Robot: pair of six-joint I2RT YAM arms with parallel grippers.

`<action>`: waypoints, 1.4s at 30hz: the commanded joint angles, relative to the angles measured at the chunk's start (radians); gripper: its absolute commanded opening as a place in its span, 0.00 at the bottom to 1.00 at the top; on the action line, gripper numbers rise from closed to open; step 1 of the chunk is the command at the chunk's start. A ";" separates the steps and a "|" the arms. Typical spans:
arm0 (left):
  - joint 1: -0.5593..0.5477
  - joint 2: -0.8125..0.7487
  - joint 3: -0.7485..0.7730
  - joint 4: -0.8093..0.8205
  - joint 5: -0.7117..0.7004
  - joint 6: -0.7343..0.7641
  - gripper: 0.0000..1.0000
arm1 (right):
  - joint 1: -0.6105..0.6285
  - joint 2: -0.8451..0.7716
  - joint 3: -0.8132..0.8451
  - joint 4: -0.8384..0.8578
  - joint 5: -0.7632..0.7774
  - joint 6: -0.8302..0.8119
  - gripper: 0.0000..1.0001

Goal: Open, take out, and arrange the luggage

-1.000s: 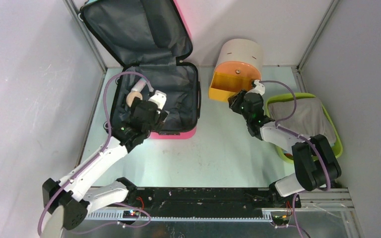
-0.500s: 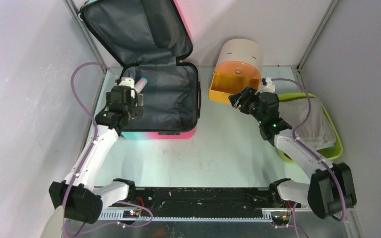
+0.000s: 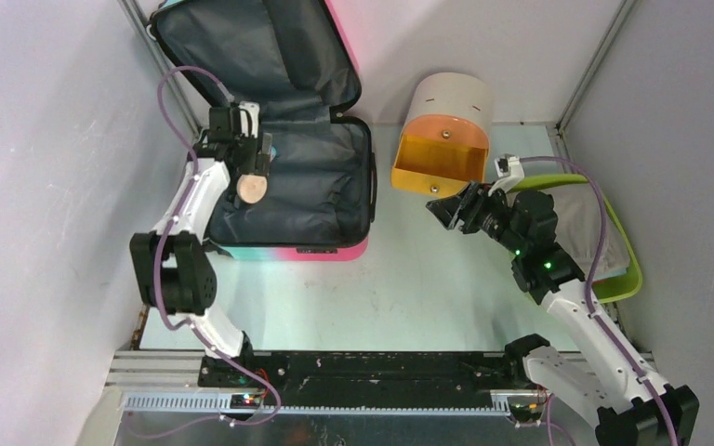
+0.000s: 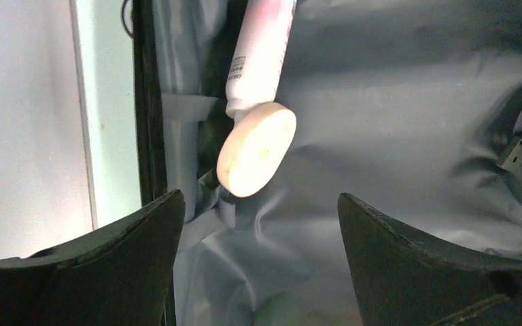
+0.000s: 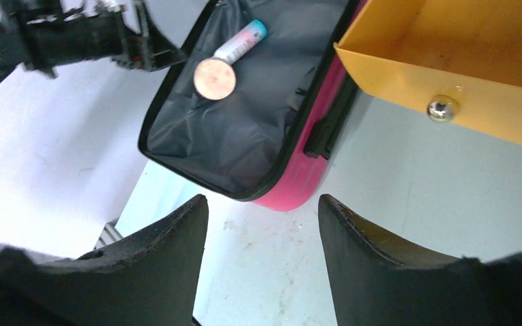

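Pale grey walls close in a light green surface (image 3: 409,279). The luggage (image 3: 321,186) lies open in the upper left of the top view. Its base half is flat on the surface and its lid stands up against the back wall, both showing dark grey lining. A pink and teal shell edge shows along the base's lower side.

Inside the base, near its upper left corner, lies a white-pink tube (image 3: 262,153) with a teal end. A round tan disc (image 3: 253,189) sits at its other end, touching it. Whether the disc is part of the tube I cannot tell.

The left claw (image 4: 259,200) hangs over that corner of the base. Its jaws are spread wide with nothing between them, and in the left wrist view the disc and tube lie just beyond the fingertips.

To the right of the luggage, at top centre, a beige cylinder (image 3: 451,93) rests against the back wall. An orange-yellow drawer (image 3: 437,163) is pulled out of it toward the lower left, with a small silver knob (image 5: 442,109) on its front. The right claw (image 5: 262,200) is just below the drawer, clear of it. Its jaws are partly apart and it holds nothing, and it points toward the luggage.

At the right edge of the top view sits a lime-green tray (image 3: 628,277) with a grey cloth (image 3: 581,218) in it, partly behind the right arm.
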 commanded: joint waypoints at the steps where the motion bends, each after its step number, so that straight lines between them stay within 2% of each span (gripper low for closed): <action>1: 0.021 0.135 0.135 -0.033 0.060 0.047 0.88 | 0.006 -0.037 0.004 -0.006 -0.083 -0.011 0.63; 3: 0.044 0.217 0.207 -0.082 0.036 0.051 0.85 | 0.006 -0.041 0.004 -0.016 -0.096 -0.012 0.63; 6: 0.080 0.307 0.281 -0.128 0.085 0.040 0.80 | 0.003 -0.042 0.004 -0.038 -0.112 -0.018 0.63; 12: 0.093 0.378 0.277 -0.136 0.089 0.033 0.80 | -0.005 -0.063 0.004 -0.044 -0.106 -0.022 0.63; 14: 0.095 0.394 0.275 -0.133 0.141 0.051 0.77 | -0.011 -0.068 0.005 -0.031 -0.112 -0.017 0.63; 17: 0.097 0.393 0.274 -0.129 0.196 0.054 0.60 | -0.017 -0.074 0.006 -0.017 -0.124 -0.011 0.63; 18: 0.097 0.387 0.285 -0.136 0.203 0.050 0.48 | -0.017 -0.077 0.005 -0.020 -0.120 -0.010 0.63; 20: 0.094 0.365 0.300 -0.148 0.195 0.044 0.33 | -0.018 -0.081 0.004 -0.031 -0.109 -0.009 0.63; 23: 0.089 0.302 0.298 -0.160 0.177 0.034 0.18 | -0.018 -0.083 0.004 -0.051 -0.108 0.004 0.63; 24: 0.089 0.289 0.297 -0.169 0.178 0.026 0.10 | -0.018 -0.085 0.004 -0.054 -0.115 0.013 0.63; 26: 0.085 0.250 0.295 -0.194 0.184 0.012 0.03 | -0.020 -0.089 0.004 -0.049 -0.125 0.040 0.63; 30: 0.068 0.169 0.268 -0.240 0.194 -0.023 0.02 | -0.018 -0.085 0.004 -0.019 -0.136 0.087 0.63; 34: 0.049 0.076 0.211 -0.258 0.309 -0.032 0.06 | -0.019 -0.082 0.004 -0.016 -0.137 0.114 0.63; 36: 0.046 0.024 0.174 -0.245 0.455 -0.056 0.07 | -0.012 -0.083 0.004 -0.017 -0.142 0.109 0.63; 39: 0.039 -0.046 0.115 -0.206 0.601 -0.124 0.08 | 0.012 -0.085 0.005 -0.020 -0.095 0.089 0.64; 42: 0.034 -0.123 0.043 -0.127 0.827 -0.215 0.10 | 0.038 -0.074 0.004 0.005 -0.087 0.070 0.65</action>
